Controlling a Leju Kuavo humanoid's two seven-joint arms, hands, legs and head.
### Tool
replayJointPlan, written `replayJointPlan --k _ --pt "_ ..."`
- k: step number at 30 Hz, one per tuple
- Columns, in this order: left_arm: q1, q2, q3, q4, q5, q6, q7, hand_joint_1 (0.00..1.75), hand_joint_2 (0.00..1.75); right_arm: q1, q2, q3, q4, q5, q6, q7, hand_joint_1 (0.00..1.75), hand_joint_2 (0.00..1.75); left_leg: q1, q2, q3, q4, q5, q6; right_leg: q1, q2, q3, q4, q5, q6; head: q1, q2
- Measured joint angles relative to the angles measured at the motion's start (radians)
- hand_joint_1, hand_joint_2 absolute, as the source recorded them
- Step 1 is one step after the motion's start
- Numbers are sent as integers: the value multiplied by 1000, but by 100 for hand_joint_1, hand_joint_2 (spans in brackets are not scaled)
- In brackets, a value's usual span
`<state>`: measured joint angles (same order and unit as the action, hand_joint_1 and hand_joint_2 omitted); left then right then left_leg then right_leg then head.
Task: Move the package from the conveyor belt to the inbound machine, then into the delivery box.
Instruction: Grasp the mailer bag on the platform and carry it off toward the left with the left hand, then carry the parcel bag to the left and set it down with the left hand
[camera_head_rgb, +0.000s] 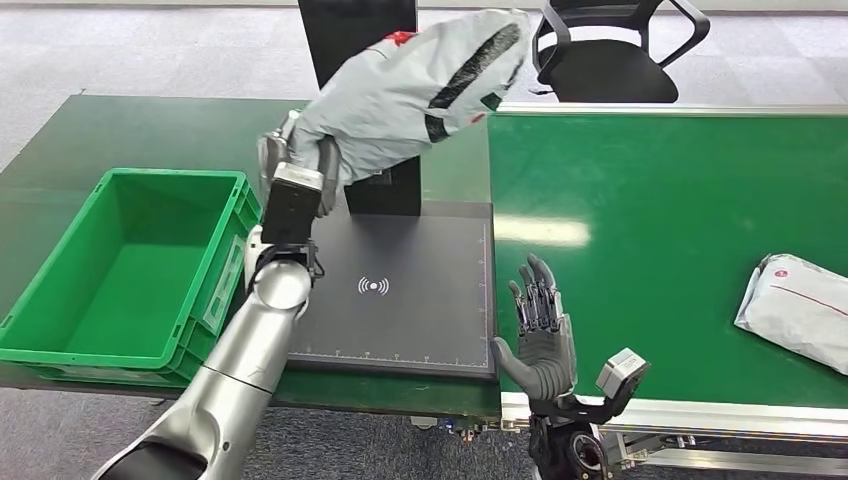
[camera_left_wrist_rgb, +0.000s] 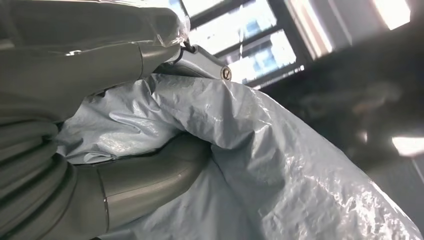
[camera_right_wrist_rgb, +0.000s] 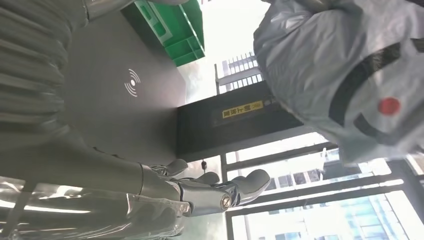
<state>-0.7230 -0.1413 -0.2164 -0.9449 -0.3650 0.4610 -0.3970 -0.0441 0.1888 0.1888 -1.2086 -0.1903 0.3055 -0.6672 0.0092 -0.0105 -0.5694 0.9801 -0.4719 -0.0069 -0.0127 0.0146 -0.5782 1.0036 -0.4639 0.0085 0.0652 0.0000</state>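
My left hand (camera_head_rgb: 296, 160) grips a grey plastic package (camera_head_rgb: 415, 85) with black stripes and holds it high above the back of the dark inbound machine pad (camera_head_rgb: 400, 300). In the left wrist view the crinkled package (camera_left_wrist_rgb: 280, 165) lies between the thumb (camera_left_wrist_rgb: 145, 185) and the fingers. The right wrist view shows the same package (camera_right_wrist_rgb: 345, 75) raised over the pad (camera_right_wrist_rgb: 115, 100). My right hand (camera_head_rgb: 540, 335) stands open, fingers up, at the pad's near right corner, holding nothing. A second grey package (camera_head_rgb: 800, 310) lies on the green conveyor belt (camera_head_rgb: 660, 220) at the right.
An empty green delivery box (camera_head_rgb: 125, 265) sits left of the pad on a green table. A black upright panel (camera_head_rgb: 385, 185) stands behind the pad. An office chair (camera_head_rgb: 610, 50) is beyond the belt.
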Motion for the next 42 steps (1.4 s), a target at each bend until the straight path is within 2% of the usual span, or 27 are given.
replayJointPlan --k 6,12,18,22,27,30,34,35,38,40,42 --pt "-79 147 111 28 -9 -13 19 175 175 22 15 0 -67 26 0 7 0 175 1 1 0 0 1 -2 1 1 -1 1 1 -1 0 0" --pt "-201 292 222 206 -103 -2 108 175 175 38 26 -1 -120 41 25 9 0 175 1 3 0 0 2 -2 2 2 -1 1 1 -1 0 0" --pt "-239 412 327 370 -152 5 153 174 175 49 39 -14 -159 60 46 14 0 175 1 6 0 0 1 -3 2 6 -3 1 0 -1 0 0" --pt "-225 467 399 426 -150 3 150 170 175 67 43 -24 -184 69 51 16 0 175 1 5 -1 0 1 -4 2 5 -3 1 0 -2 1 0" --pt "-173 515 504 451 -139 -22 86 161 175 95 44 -36 -212 78 52 17 0 175 1 6 -1 -1 1 -4 1 6 -4 1 0 -2 1 0" --pt "-108 529 573 434 -102 -52 16 162 175 111 46 -43 -227 79 52 16 0 175 1 6 -1 -1 0 -4 1 6 -4 1 0 -2 1 0" --pt "7 531 657 355 -60 -115 -41 153 175 123 49 -48 -241 80 46 12 0 175 1 6 -1 -1 0 -5 1 6 -5 1 0 -2 1 0" --pt "33 530 674 329 -54 -131 -47 123 175 123 49 -49 -243 79 44 11 0 175 1 6 -1 -1 0 -5 2 6 -5 1 0 -3 1 0" --pt "82 532 707 266 -47 -165 -47 11 175 123 49 -54 -246 77 41 10 0 175 1 6 -1 -1 0 -5 2 6 -5 1 0 -3 1 0" --pt "90 534 714 239 -55 -183 -38 0 175 123 49 -56 -248 77 41 10 0 175 1 4 -1 -1 0 -5 2 4 -4 1 0 -3 1 0" --pt "91 533 713 222 -69 -197 -28 0 175 123 49 -57 -249 77 41 10 0 175 1 4 -1 -1 0 -5 2 4 -4 1 0 -3 1 0"
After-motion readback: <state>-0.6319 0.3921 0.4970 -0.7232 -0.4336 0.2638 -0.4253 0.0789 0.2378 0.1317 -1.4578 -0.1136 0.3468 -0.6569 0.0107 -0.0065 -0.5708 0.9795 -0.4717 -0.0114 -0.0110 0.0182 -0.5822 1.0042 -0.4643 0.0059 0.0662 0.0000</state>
